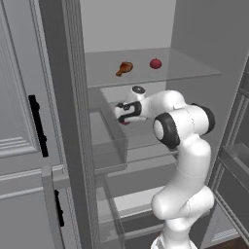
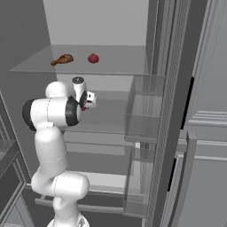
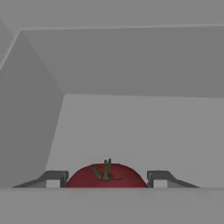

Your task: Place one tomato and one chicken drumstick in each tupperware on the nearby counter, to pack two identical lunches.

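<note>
Closest to me, in the hand view, the gripper (image 3: 106,180) has its two tips on either side of a tomato (image 3: 106,176), one at nine o'clock and one at three o'clock of it, green stem pointing up between them. The tips look to be right at the fruit's flanks, but I cannot tell whether they are pressing on it yet or are just beside it, so I won't call it gripped. My judgement: I am at the pick of the first tomato. To do it well I want the fruit centred between the tips, a gentle squeeze since the skin is round and smooth and could slip out forward, then a straight lift before pulling back, so I don't drag it along the shelf.

That tomato sits on a pale grey lower shelf (image 3: 140,131) inside an open fridge, walls closing in at nine o'clock and behind. From the left base view, the hand (image 1: 127,111) is reaching in at mid height.

Farther up and back, the glass upper shelf (image 1: 189,68) carries a chicken drumstick (image 1: 124,68) and, near it at three o'clock, a second tomato (image 1: 155,63). The fridge door (image 2: 146,111) with its clear bins stands open at the right of the right base view.
</note>
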### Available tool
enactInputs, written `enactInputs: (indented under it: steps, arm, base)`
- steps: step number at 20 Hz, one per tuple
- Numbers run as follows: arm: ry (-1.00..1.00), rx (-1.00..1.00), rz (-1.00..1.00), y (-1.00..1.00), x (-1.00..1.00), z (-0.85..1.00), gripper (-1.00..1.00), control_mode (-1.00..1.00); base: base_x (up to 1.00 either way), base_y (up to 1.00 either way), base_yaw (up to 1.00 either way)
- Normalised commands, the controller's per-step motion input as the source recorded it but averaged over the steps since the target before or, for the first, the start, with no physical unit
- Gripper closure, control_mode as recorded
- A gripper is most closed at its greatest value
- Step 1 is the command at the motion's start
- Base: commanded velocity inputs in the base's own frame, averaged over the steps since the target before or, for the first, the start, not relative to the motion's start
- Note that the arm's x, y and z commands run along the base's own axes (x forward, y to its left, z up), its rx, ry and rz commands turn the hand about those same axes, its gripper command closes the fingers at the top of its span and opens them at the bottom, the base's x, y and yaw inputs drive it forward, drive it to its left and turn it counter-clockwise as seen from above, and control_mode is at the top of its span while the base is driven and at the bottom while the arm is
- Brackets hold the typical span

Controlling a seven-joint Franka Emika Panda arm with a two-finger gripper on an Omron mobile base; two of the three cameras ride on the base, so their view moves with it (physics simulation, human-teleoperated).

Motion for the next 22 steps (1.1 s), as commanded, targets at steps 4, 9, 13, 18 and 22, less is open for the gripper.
enactInputs:
  steps: [4,9,13,18,22]
  arm:
    - [-0.01,0.00,-0.15,-0.01,-0.86,-0.62,1.00,-1.00]
    - [-0.09,0.00,-0.14,-0.19,-1.00,-0.22,1.00,-1.00]
    - [-0.25,0.02,-0.07,-0.52,-1.00,0.29,1.00,-1.00]
    - [-0.19,0.06,0.00,-0.59,-1.00,0.65,1.00,-1.00]
    - [-0.07,0.04,0.00,-0.44,-1.00,0.77,1.00,-1.00]
  base:
    - [0.00,0.00,0.00]
    - [0.00,0.00,0.00]
    - [0.00,0.00,0.00]
    - [0.00,0.00,0.00]
    - [0.00,0.00,0.00]
